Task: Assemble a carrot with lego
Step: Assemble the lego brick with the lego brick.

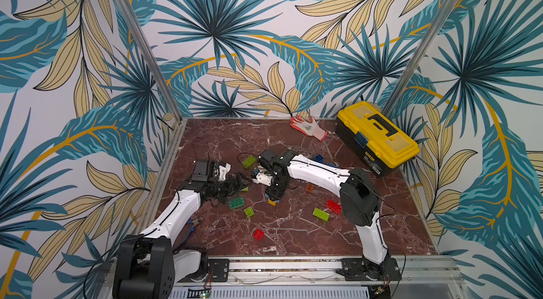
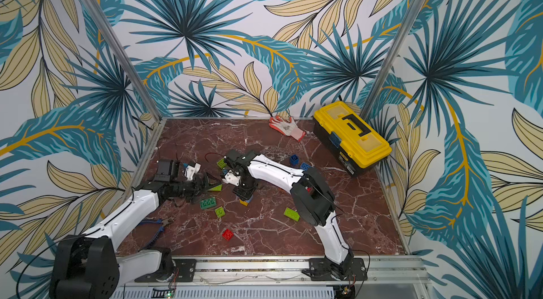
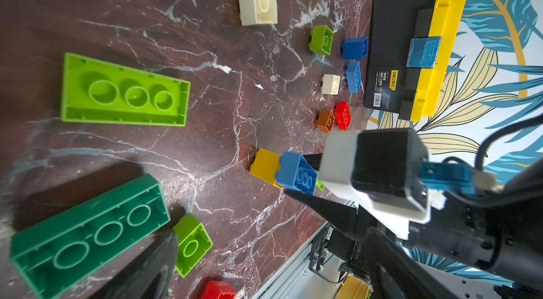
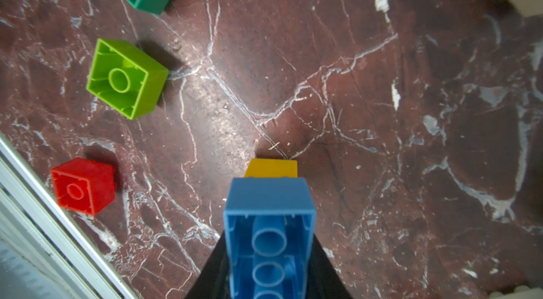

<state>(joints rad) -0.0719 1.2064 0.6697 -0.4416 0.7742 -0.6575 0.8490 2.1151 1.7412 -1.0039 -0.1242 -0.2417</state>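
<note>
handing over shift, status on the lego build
Left gripper open, empty. Right gripper shut on blue brick, atop yellow brick. Dark green brick beside left gripper, nothing blocking.

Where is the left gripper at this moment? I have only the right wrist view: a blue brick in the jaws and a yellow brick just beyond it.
Observer: The left gripper is open, low over the table, close beside the right arm.
Operator: Is any brick near its fingers?
Observer: Yes, a light green oblong brick lies upside down on the table just ahead of it.
Operator: I hold the blue brick. Is there an orange brick for the carrot?
Observer: One orange brick lies on the table beside the right arm, outside your view.
</note>
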